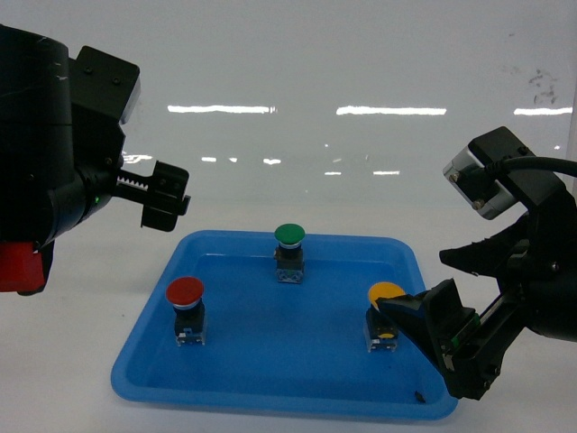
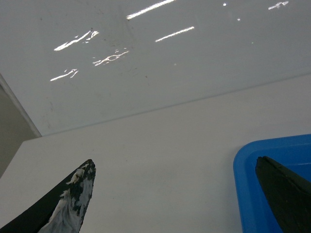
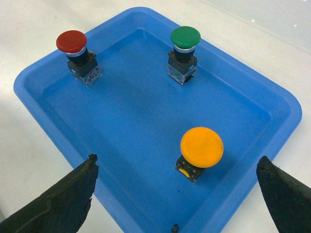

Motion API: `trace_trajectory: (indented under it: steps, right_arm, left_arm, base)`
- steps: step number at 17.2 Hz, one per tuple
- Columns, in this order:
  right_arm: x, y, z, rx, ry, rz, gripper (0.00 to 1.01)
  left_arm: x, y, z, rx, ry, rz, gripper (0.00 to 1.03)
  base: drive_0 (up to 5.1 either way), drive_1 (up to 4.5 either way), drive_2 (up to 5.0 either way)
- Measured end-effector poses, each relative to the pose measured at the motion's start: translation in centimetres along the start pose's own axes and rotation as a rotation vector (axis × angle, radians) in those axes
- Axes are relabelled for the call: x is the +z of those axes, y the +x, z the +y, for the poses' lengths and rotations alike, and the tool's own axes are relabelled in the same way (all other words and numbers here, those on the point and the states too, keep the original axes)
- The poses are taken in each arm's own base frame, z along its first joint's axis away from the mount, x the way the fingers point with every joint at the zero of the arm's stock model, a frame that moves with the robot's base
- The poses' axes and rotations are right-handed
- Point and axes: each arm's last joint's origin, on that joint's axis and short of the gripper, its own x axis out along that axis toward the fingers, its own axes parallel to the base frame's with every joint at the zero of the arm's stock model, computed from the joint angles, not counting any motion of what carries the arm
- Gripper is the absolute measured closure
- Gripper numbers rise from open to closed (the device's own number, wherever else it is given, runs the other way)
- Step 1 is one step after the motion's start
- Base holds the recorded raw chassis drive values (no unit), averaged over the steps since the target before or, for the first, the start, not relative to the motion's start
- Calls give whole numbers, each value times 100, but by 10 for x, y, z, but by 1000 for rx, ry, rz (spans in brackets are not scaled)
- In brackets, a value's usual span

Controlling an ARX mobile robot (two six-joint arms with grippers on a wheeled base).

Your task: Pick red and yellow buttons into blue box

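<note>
Head view shows the shallow blue tray (image 1: pixel 297 361) on the white table (image 1: pixel 81 271), with no deep blue box visible in any view. The left gripper (image 1: pixel 162 194) hangs high, close by the tray's far-left corner; its wrist view shows its fingers spread over bare table with only the tray's edge between them. The right gripper (image 1: pixel 460 347) hovers over the tray's right side, jaws wide apart and holding nothing. In the tray stand the red button (image 1: pixel 185 311) at left, a green button (image 1: pixel 289 251) at the back and the yellow button (image 1: pixel 383 320) at right, all upright with caps up. The yellow button (image 3: pixel 200 153) lies centred between the right fingers (image 3: pixel 63 199) and just ahead of them, so the right arm is plainly nearer; I judge a short forward-and-down reach would bracket it.
</note>
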Motion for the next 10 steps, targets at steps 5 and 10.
trace_trajectory:
  steps: [5,10]
  right_arm:
    - [-9,14,-15,-40,0,12,3]
    - [-24,47,-42,-46,-22,66,3]
  left_arm:
    - [0,0,-1,-2,0,-1,5]
    - [0,0,-1,-3,0,-1,5]
  base:
    - [0,0,0]
    - [0,0,0]
